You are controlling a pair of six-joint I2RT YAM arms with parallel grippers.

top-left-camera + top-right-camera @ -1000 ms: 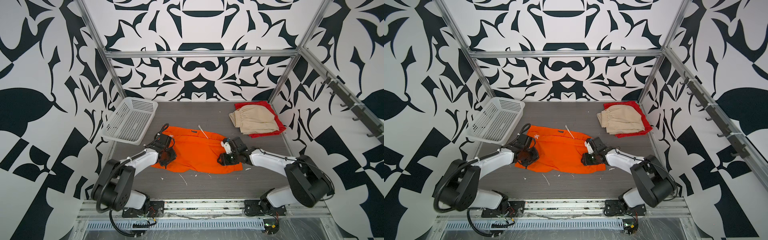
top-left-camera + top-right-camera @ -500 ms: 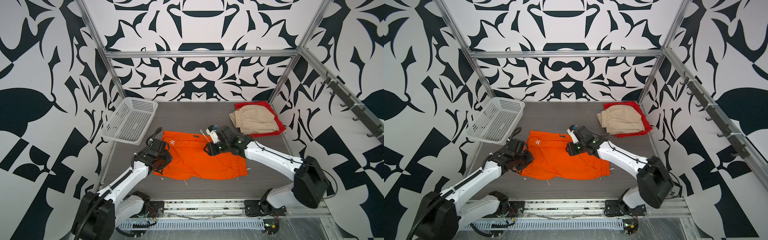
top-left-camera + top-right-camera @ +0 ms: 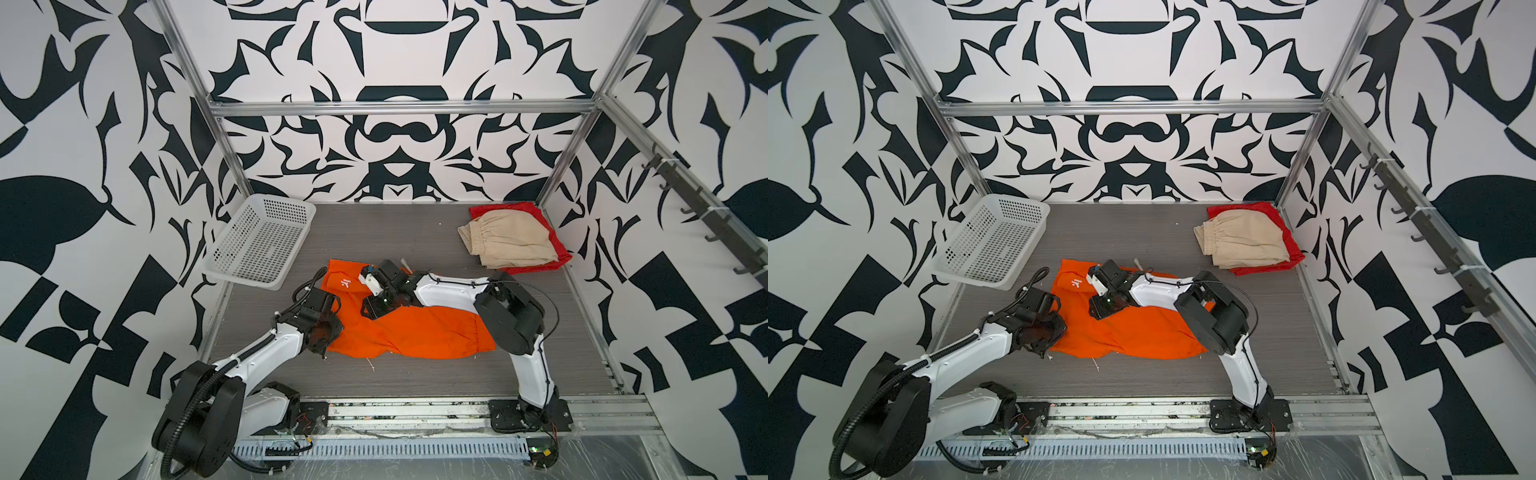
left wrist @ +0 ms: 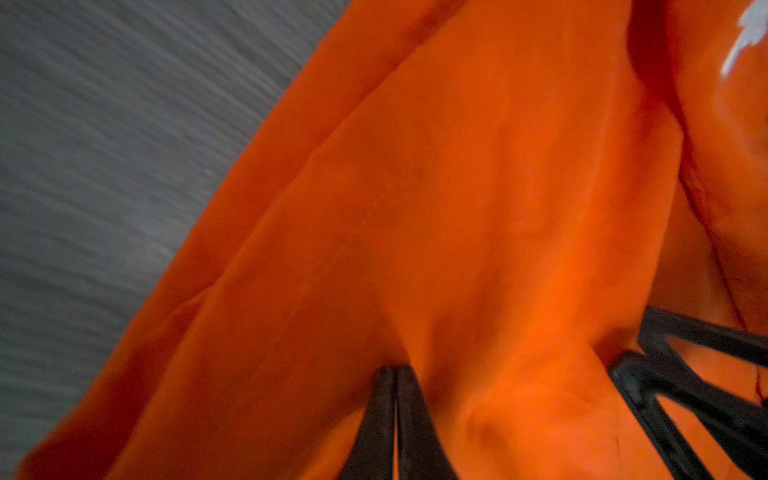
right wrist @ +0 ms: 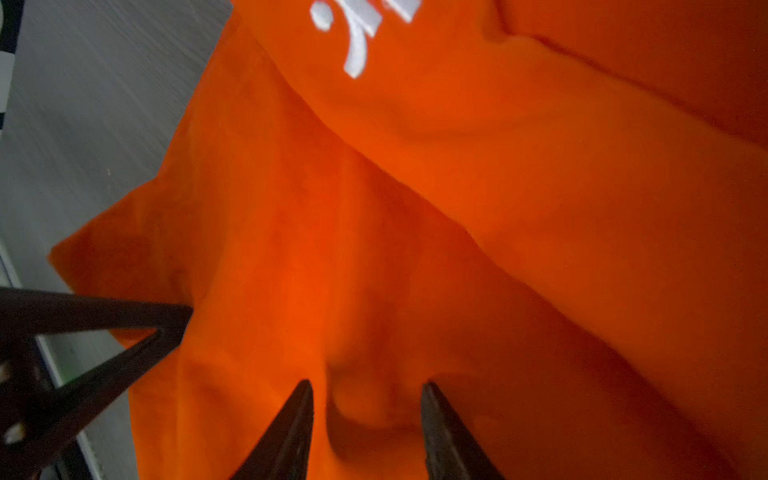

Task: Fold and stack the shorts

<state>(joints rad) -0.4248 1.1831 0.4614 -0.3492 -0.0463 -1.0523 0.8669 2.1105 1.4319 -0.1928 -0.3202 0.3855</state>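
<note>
Central on bench [image 3: 395,232]: orange shorts [image 3: 415,332], spread; left tool [image 4: 395,372] pinched together on their near-left edge; right tool [image 5: 368,388] apart, straddling fabric hump; beige shorts [image 3: 507,241] atop red shorts [image 3: 557,251], far-right corner.

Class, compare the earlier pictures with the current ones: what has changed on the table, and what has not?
The right gripper swung from the right edge of the orange shorts across to their left half, near the logo, jaws open over a ridge of fabric. The left gripper closed on the shorts' left edge. The beige shorts, red shorts and basket stayed put.
</note>
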